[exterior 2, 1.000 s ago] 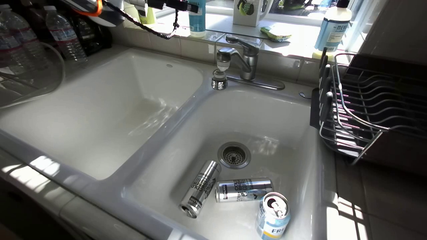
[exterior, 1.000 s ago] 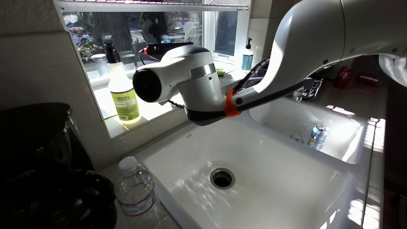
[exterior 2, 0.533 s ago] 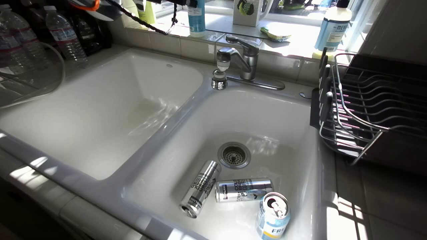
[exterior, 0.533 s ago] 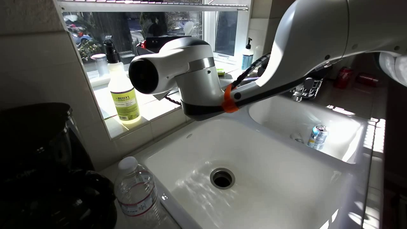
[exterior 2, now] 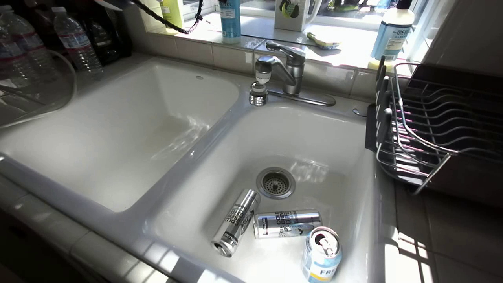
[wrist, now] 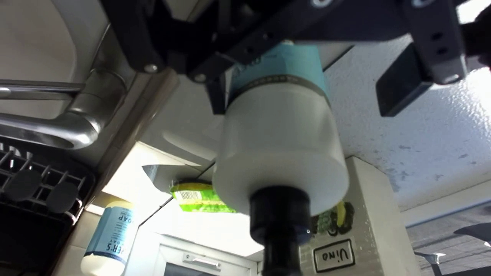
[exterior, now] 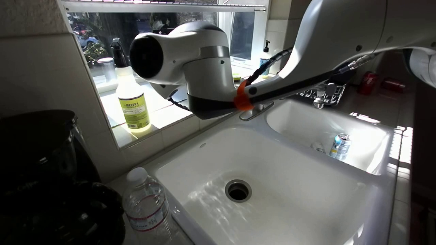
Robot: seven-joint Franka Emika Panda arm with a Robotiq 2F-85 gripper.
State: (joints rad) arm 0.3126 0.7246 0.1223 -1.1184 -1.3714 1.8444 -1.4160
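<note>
Sunlit windowsill (exterior 2: pixel 261 30) bears the blue-labelled, black-topped bottle (wrist: pixel 282 126), approach apparently unfinished, grasp outstanding, the end effector (wrist: pixel 307 99) standing spread wide and holding nothing.

The white arm (exterior: pixel 316 51) has an orange band (exterior: pixel 243 97), the black tool (wrist: pixel 305 105) silver screws (wrist: pixel 150 68).

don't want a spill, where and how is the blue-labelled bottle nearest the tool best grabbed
Probably grip the bottle round its labelled body, coming level from the side away from the mug: the bottle stands upright, broad below its narrow black top.
</note>
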